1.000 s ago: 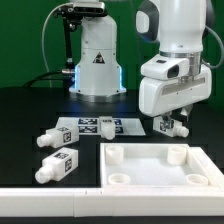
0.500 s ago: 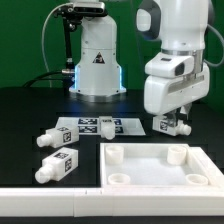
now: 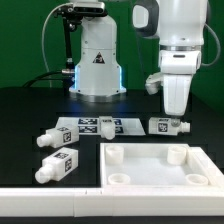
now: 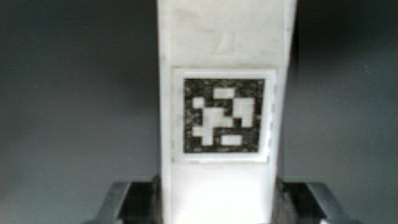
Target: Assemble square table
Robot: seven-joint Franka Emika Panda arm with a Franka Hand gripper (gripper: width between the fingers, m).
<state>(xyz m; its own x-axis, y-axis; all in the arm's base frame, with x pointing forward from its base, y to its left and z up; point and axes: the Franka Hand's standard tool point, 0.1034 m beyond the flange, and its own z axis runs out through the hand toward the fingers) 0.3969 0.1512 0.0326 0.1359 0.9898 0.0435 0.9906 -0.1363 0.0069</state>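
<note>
The white square tabletop (image 3: 160, 166) lies rim up at the front of the exterior view's right, with round corner sockets. One short white leg (image 3: 163, 125) with a black-and-white tag lies on the black table just behind it. My gripper (image 3: 172, 116) points straight down over this leg. In the wrist view the leg (image 4: 217, 80) runs between my fingers (image 4: 134, 205), and my gripper (image 4: 217, 203) is closed on it. Other legs lie at the exterior view's left (image 3: 50, 138) (image 3: 58, 166), and one (image 3: 108, 126) on the marker board.
The marker board (image 3: 85, 126) lies flat in the middle of the table. The large white robot base (image 3: 97, 60) stands behind it, with a black stand and cables to its left. A long white bar (image 3: 50, 205) runs along the front edge.
My hand has turned about its vertical axis, so it now looks narrower above the leg. The leg has turned with my hand, and all other parts lie where they were.
</note>
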